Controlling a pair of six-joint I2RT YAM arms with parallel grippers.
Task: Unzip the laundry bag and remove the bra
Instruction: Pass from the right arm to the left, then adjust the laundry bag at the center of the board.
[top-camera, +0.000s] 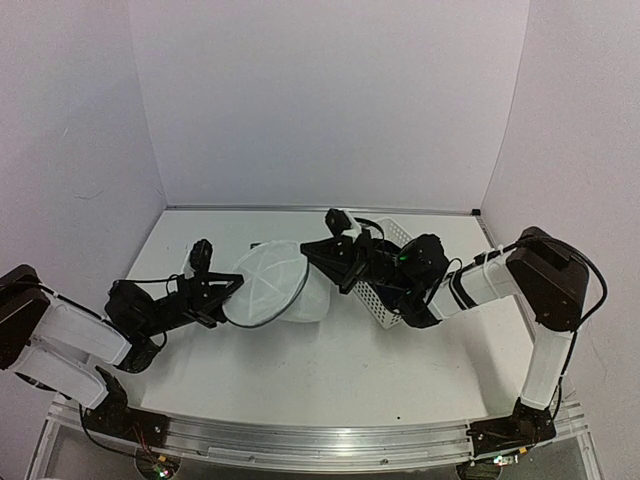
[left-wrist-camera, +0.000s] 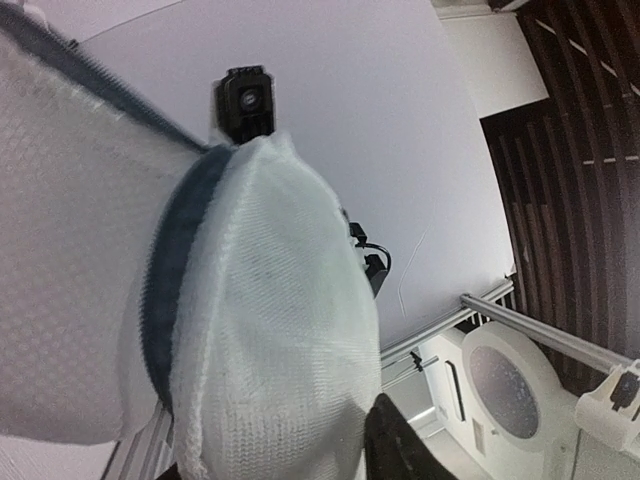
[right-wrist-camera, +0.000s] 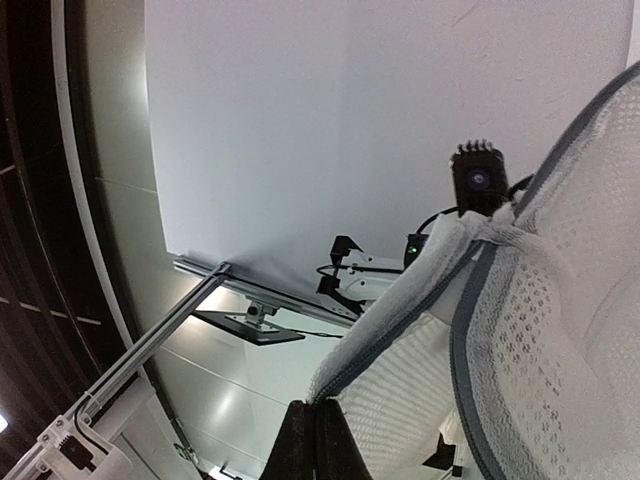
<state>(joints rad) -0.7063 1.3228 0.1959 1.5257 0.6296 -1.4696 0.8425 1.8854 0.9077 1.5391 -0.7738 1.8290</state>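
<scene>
- The laundry bag (top-camera: 270, 285) is held up in the air between both grippers. The bra is not visible.
- The right gripper (top-camera: 318, 255) has its jaws closed on the bag's edge beside the grey zip band (right-wrist-camera: 465, 330).
- The left gripper (top-camera: 228, 290) is at the lid rim. It is still closing and does not grip yet.
- Step in hand: brace the rim and pull along the band, not outward.
- Only the right wrist view shows the pinch. Only the top view shows the basket (top-camera: 385, 295) behind.
</scene>
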